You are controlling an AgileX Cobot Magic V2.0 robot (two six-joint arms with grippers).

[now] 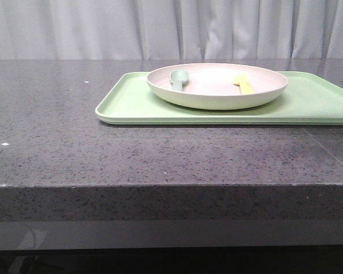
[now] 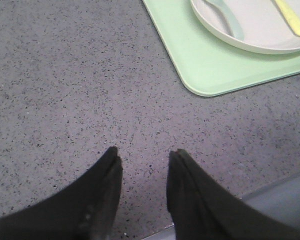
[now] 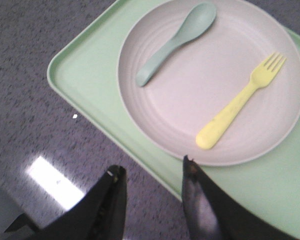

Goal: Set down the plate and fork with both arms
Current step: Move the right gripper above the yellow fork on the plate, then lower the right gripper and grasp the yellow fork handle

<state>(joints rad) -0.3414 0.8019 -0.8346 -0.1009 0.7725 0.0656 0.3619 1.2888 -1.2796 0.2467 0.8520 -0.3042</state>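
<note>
The pinkish-cream plate [image 1: 217,94] sits on a light green tray [image 1: 131,105]. The yellow fork [image 1: 243,84] lies in the plate's right half, a grey-green spoon [image 1: 178,79] in its left half. In the right wrist view the plate [image 3: 190,100], fork [image 3: 240,102] and spoon [image 3: 175,42] show from above. My right gripper [image 3: 152,170] is open and empty, above the tray's edge near the fork's handle. My left gripper [image 2: 144,154] is open and empty over bare table, apart from the tray corner [image 2: 205,80]. Neither gripper shows in the front view.
The dark speckled stone table [image 1: 74,154] has its front edge close to the camera. A pale curtain [image 1: 160,28] hangs behind. A bright light reflection [image 3: 55,182] lies on the table beside the right gripper.
</note>
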